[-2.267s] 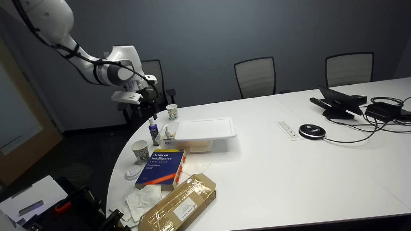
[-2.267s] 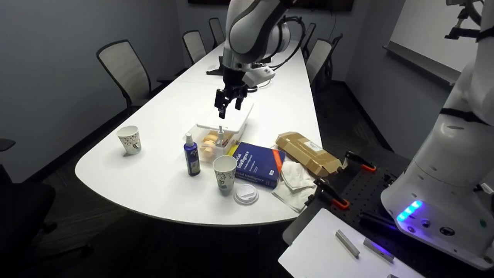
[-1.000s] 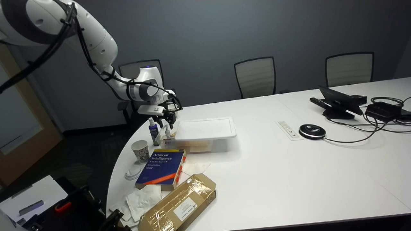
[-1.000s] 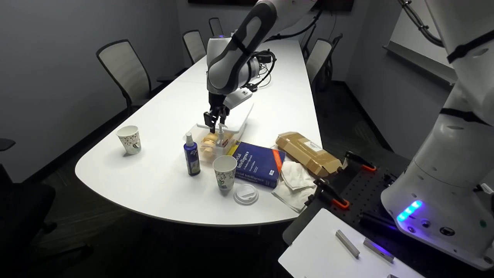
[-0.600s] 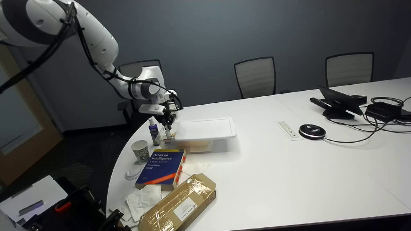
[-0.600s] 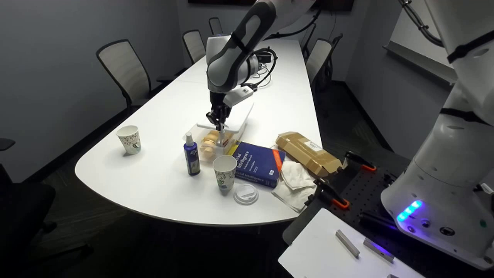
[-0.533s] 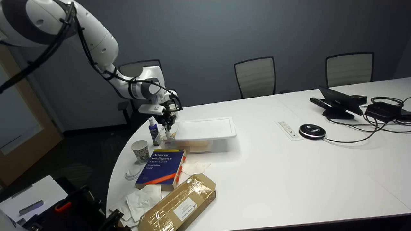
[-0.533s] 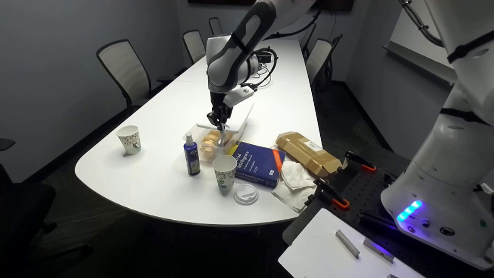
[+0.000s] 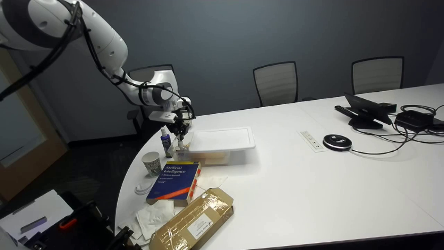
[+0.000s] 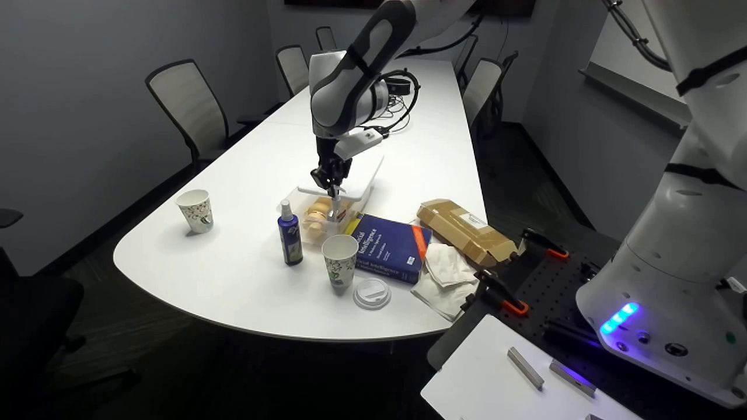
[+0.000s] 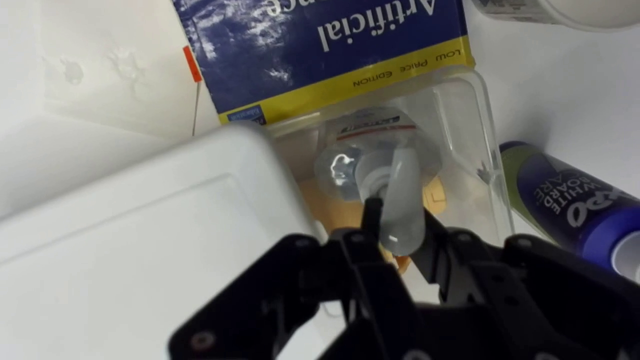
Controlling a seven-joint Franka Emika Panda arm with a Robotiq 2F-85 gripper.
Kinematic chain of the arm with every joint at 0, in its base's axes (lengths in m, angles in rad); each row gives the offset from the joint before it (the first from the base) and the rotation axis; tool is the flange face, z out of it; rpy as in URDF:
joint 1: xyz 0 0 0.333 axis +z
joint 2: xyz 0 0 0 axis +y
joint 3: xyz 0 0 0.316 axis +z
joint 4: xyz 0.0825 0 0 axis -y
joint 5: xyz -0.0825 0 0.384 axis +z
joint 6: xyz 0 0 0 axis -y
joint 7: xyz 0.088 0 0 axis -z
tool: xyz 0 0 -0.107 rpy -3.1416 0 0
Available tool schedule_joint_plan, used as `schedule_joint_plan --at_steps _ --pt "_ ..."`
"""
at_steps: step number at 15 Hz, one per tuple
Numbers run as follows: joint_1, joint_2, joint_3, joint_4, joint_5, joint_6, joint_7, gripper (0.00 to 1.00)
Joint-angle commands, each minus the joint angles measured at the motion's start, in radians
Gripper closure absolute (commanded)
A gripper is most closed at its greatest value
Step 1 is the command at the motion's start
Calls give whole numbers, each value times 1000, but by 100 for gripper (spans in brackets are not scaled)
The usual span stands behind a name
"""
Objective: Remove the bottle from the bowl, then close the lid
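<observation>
I have the gripper (image 11: 401, 216) pinching the bottle (image 11: 377, 167) by its pump top, probably because that stands clear for lifting. It is inside the container (image 11: 472, 125), at the end the lid (image 9: 222, 139) leaves uncovered, on the left in an exterior view.

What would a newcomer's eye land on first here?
Probably the dark gripper, clamped on the top of the clear pump bottle inside the plastic container. Next, perhaps the white lid lying across much of that container, the blue book beside it, and the blue spray bottle standing by its uncovered end.
</observation>
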Motion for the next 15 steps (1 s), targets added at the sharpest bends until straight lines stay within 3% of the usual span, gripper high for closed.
schedule_joint_plan --at_steps 1,7,15 --pt "-2 -56 25 9 22 -69 27 96" --pt "-11 -185 65 -1 75 -148 26 96" --pt "-16 -402 29 -87 87 -206 169 96"
